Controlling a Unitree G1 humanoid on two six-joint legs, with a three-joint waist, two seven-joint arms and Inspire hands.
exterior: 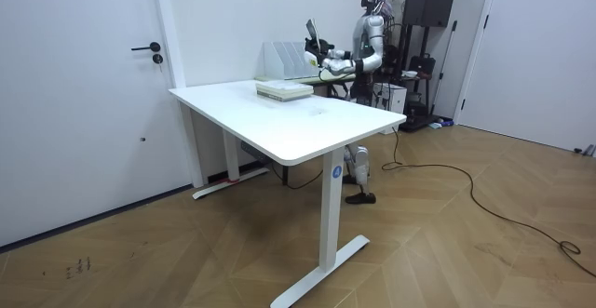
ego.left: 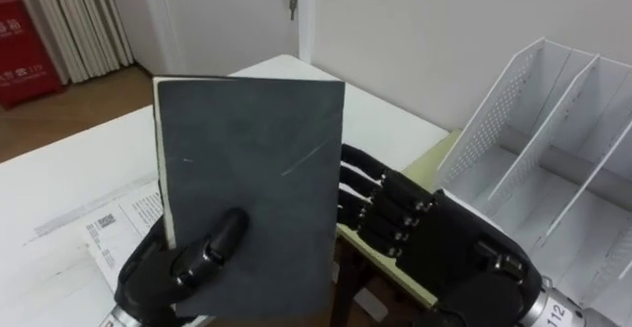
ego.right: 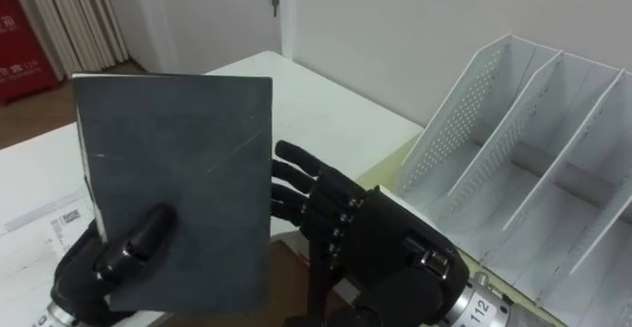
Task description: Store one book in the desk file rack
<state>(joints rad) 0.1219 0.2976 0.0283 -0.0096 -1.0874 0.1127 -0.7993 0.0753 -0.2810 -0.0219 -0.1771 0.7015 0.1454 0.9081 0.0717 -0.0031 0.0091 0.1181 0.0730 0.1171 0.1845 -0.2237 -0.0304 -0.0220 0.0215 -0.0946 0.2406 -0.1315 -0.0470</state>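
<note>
**While left hand grips book, rack stands apart at right**

Where the eye views look down, the left hand clamps the dark book upright, thumb across the cover and fingers hidden behind; the right hand sits just beside the book's right edge, fingers stretched nearly straight and holding nothing; whether their tips touch the book cannot be told; the white rack stands on the table to the right, clear of the book, its dividers slanting back; a printed book lies on the table at lower left. From the side, the room view adds the robot standing at the table's far end with the book raised near the rack; a flat stack lies on the tabletop in front of the rack.
</note>
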